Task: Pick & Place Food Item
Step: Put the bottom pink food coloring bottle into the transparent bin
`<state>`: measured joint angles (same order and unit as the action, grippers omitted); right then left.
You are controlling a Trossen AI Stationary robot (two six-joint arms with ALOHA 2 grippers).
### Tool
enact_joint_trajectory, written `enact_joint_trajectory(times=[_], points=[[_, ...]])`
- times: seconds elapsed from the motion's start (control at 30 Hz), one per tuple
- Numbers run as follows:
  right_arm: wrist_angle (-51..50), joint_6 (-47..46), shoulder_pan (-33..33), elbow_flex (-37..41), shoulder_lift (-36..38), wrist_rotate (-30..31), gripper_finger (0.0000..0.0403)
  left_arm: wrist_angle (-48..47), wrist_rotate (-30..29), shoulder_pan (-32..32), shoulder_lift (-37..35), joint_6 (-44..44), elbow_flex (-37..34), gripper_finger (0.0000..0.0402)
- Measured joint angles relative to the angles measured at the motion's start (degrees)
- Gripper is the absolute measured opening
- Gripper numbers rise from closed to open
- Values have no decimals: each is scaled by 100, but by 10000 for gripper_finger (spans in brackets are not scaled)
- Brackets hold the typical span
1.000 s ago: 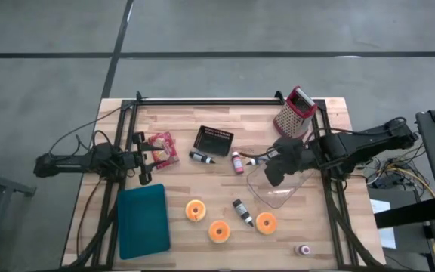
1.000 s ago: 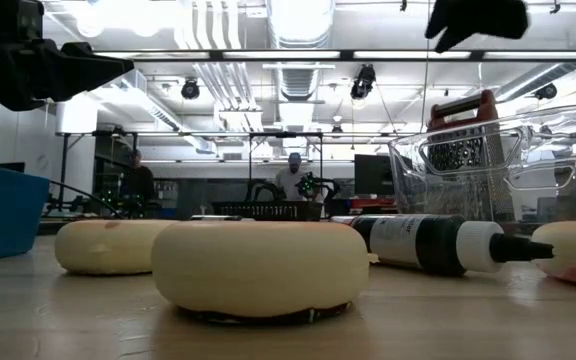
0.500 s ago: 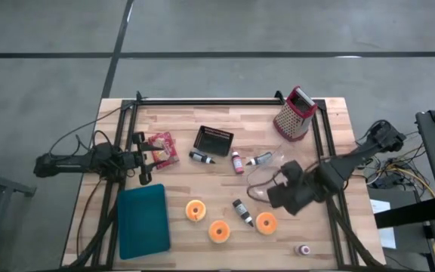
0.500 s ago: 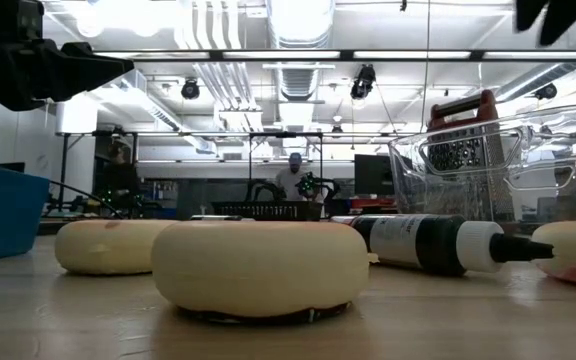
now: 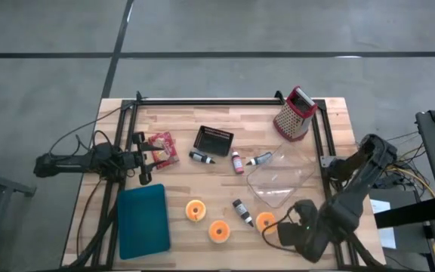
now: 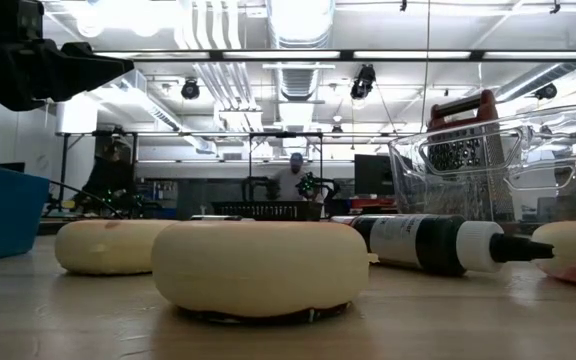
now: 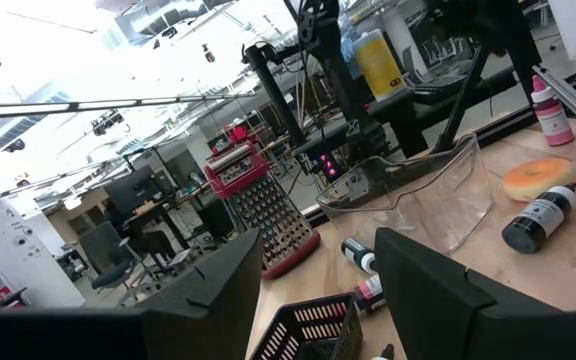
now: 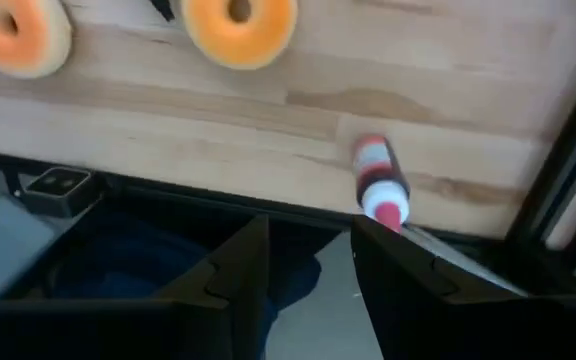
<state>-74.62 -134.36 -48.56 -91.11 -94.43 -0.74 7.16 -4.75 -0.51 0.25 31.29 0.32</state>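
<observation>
The right end effector (image 5: 284, 236) is seen in the high view at the near right edge of the light wooden worktop (image 5: 225, 121), just beside the rightmost of 3 orange ring-shaped doughnuts (image 5: 266, 221). In the right wrist view its 2 dark fingers (image 8: 226, 270) stand apart with a clear gap between them, and nothing is held. Past them, a small pink-capped bottle (image 8: 379, 183) stands upright near the worktop's edge, and 2 of the doughnuts (image 8: 239, 30) lie farther in.

The left end effector (image 5: 146, 161) hangs at the worktop's left side, beside a red-and-white food packet (image 5: 161, 148). In the left wrist view its fingers (image 7: 440, 285) are parted and empty.

The other 2 doughnuts (image 5: 195, 210) lie in the near middle of the worktop, with a dark bottle (image 5: 242, 211) lying between them and the rightmost one. A clear plastic container (image 5: 279, 178) sits right of centre, apart from all 3 doughnuts. A teal rectangular tray (image 5: 143, 220) lies near left. A black mesh basket (image 5: 214, 140) and a red-handled metal box grater (image 5: 294, 113) stand farther back.
</observation>
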Motion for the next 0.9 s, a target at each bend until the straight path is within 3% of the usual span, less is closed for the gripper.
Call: enact_joint_trajectory(times=[0.33, 0.9], points=[[-425, -457, -263, -601, -892, -1110, 173, 0, 0, 0, 0, -1, -1, 200], [-939, -584, -458, -838, -1527, -1423, 175, 0, -1, 0, 0, -1, 0, 200]])
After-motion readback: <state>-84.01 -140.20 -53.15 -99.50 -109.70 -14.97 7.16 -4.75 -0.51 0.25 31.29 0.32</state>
